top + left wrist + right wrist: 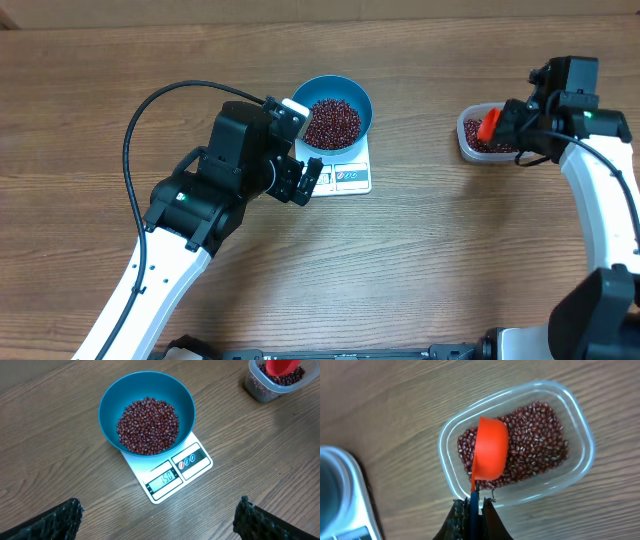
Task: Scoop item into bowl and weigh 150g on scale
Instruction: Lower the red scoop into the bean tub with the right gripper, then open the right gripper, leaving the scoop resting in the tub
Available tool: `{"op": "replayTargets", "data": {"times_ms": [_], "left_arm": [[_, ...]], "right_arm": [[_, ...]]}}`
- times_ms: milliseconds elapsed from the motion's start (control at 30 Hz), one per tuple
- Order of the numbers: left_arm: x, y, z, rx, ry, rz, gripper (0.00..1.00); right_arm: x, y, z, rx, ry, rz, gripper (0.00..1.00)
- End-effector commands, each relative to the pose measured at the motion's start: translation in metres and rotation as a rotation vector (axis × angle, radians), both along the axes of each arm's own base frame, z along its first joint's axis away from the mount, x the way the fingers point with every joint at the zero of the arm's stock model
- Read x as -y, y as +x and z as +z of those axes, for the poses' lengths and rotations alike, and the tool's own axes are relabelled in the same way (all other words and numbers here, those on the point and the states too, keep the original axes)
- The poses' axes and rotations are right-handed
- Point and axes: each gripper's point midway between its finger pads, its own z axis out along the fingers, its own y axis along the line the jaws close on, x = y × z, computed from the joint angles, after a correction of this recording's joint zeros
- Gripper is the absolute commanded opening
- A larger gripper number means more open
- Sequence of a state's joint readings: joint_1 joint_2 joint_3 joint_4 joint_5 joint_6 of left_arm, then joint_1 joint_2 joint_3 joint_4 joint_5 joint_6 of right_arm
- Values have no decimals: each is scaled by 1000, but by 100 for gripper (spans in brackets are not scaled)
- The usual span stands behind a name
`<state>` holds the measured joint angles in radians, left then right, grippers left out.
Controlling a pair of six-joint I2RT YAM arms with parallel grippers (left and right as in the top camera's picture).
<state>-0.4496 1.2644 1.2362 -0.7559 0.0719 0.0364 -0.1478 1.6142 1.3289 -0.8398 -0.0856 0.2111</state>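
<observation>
Red-brown beans (147, 425) run loose; move them by scoop (491, 450). Your right end effector (475, 505) clamps its handle; left end effector (308, 182) stands released.

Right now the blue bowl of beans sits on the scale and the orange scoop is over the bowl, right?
No: the orange scoop is over the clear tub, per the right wrist view. The blue bowl of beans is on the scale.
</observation>
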Motion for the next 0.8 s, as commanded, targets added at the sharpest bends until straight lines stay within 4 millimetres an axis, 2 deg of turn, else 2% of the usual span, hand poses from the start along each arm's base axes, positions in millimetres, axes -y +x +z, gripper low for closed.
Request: {"op": "replayTargets", "data": {"times_ms": [0,33,67,133,167,300,367,533,767], "left_arm": [[0,0,-4,-6,10,-12,100],[0,0,-4,-6,10,-12,100],[0,0,-4,-6,10,-12,100],[0,0,-4,-6,10,-12,99],[0,0,-4,-6,10,-12,100],[0,0,-4,-6,10,-12,100],[0,0,-4,-6,10,-12,100],[0,0,-4,-6,10,-12,100],[0,0,-4,-6,10,-12,100]], "right_arm": [[1,6,-7,-14,72,-111,4],[2,6,-11,-27,68,-113,6],[3,6,-14,-34,66,-115,13],[6,3,-17,-49,50,-123,57],[7,3,-17,-52,41,-129,71],[10,0,-18,-65,22,-134,93],[11,-3,-19,-75,9,-114,100],[21,-10,-23,-109,-55,-123,100],[48,-42,-29,-241,-218,-189,100]]}}
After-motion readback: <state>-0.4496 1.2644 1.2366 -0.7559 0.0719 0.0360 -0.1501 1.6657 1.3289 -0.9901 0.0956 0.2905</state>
